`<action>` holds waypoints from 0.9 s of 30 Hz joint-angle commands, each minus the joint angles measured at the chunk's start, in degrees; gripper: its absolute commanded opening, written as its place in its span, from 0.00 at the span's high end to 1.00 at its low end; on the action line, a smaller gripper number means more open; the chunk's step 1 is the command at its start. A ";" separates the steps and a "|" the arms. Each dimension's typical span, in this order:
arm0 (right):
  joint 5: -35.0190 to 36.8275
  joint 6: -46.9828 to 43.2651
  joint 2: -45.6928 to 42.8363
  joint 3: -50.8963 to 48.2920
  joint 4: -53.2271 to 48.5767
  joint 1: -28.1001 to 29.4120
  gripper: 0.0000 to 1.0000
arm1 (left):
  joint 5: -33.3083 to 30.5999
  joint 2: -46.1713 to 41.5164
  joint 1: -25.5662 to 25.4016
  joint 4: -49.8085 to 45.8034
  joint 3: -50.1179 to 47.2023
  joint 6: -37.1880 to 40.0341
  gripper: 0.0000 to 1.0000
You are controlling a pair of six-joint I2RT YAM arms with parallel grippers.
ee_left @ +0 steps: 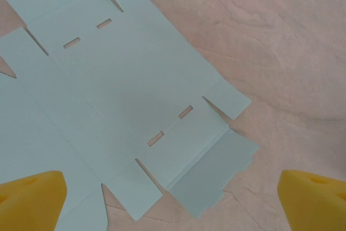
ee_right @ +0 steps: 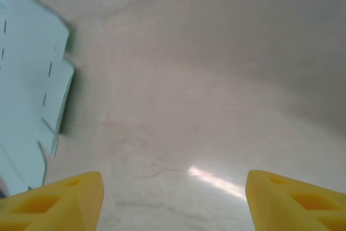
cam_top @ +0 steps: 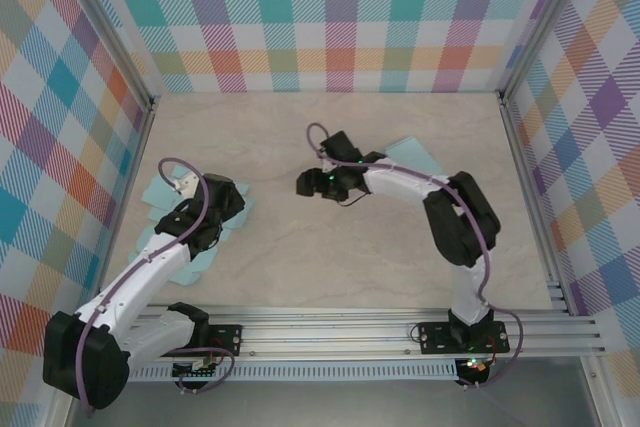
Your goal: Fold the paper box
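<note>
Left pincer [ee_left: 173, 201]: released, jaws spread wide, empty, poised above the paper box [ee_left: 119, 96]. The box lies flat and unfolded on the bench [ee_left: 292, 52], at its left side. Right pincer [ee_right: 174, 201]: released, empty, over bare bench near the centre.

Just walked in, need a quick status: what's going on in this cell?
Two arms are set up to fold a paper box, and it is not folded yet. The left gripper is open above a flat light-blue box blank that lies spread out on the table. The right gripper is also open, over bare table near the middle, holding nothing. A folded blue box lies behind the right arm.
</note>
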 commanded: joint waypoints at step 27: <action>-7.91 9.88 29.57 38.23 -7.91 10.96 0.43 | -4.89 -8.64 0.95 -4.31 -1.82 -0.40 0.00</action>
